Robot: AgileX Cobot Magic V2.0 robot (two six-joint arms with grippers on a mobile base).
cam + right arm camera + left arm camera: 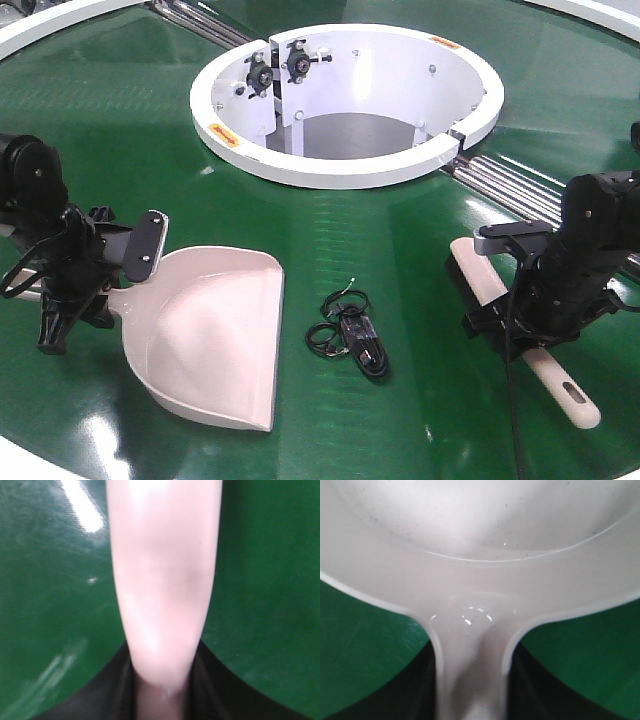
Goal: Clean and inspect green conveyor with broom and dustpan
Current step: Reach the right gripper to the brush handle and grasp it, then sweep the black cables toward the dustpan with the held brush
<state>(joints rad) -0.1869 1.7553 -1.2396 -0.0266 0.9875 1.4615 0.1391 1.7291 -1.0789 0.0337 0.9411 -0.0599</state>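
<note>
While the dustpan (215, 330) lies at the near left of the green conveyor (330, 230), the left fingers (415, 700) are clamped on its handle; the right fingers (107, 700) grip the broom (548, 372) at the near right (a black cable bundle (350, 335) lies between the two tools).

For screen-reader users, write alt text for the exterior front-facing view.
On a glossy green conveyor, the left gripper holds the handle of a beige-pink dustpan lying on the belt, and the right gripper holds a matching broom. A coiled black cable lies between them, in front of a white ring housing.
</note>
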